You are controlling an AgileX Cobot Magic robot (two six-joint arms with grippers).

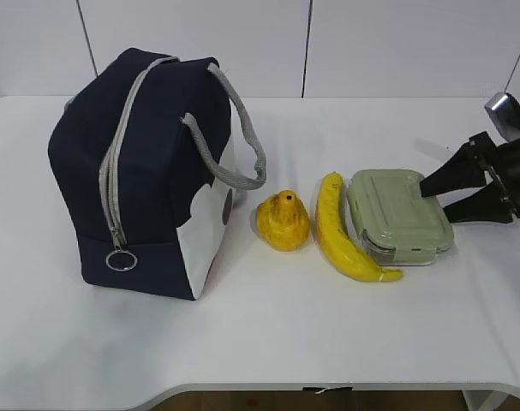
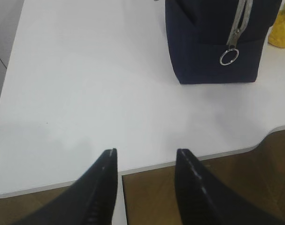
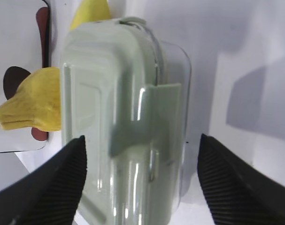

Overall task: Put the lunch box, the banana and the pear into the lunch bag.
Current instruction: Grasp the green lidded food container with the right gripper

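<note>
Exterior view: banana [image 1: 343, 233] lies between pear [image 1: 283, 222] and lunch box [image 1: 398, 215].

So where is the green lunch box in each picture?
Exterior view: lunch box on the right of the table, just right of the banana.
Left wrist view: not in it.
Right wrist view: lunch box fills the middle.
Shared landmark: the banana, beside the box in both.

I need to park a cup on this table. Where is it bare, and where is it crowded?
Bare: the wide front strip of the table before the bag, and the back strip behind the fruit. Crowded: the row of pear, banana and lunch box, where the right gripper is at the box.
</note>
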